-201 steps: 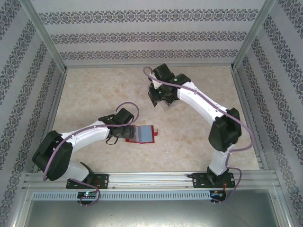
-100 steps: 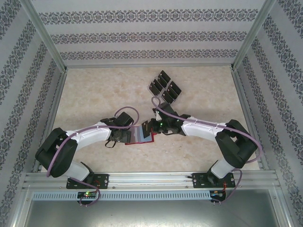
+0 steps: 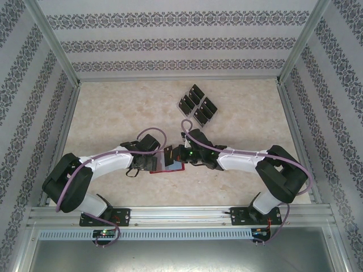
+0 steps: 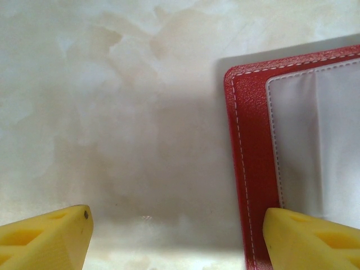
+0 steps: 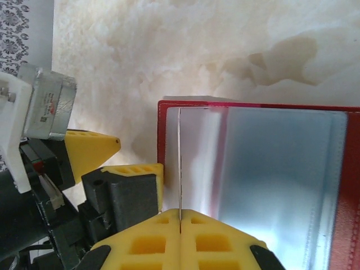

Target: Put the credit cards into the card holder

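Observation:
The card holder [image 3: 173,166], a red wallet with a grey lining, lies open on the table between the arms. My right gripper [image 3: 172,155] hangs over its right half, shut on a black credit card [image 3: 169,157]. The right wrist view shows that card edge-on [image 5: 179,163], standing upright above the wallet's grey inside [image 5: 270,169]. My left gripper [image 4: 177,239] is open at the wallet's left edge [image 4: 247,146]. One of its yellow fingers [image 4: 309,239] rests on the red border and the other stands over bare table. Several more credit cards [image 3: 197,105] stand at the back.
The remaining cards stand tilted in two rows behind the wallet, right of centre. The left gripper's fingers [image 5: 132,174] sit well to the left of the held card. Patterned walls and metal rails [image 3: 181,215] close in the marble-look table [image 3: 102,113].
The right arm has swung from the cards at the back down to the wallet, carrying one card, and has since edged left over the wallet. The left arm barely moved.

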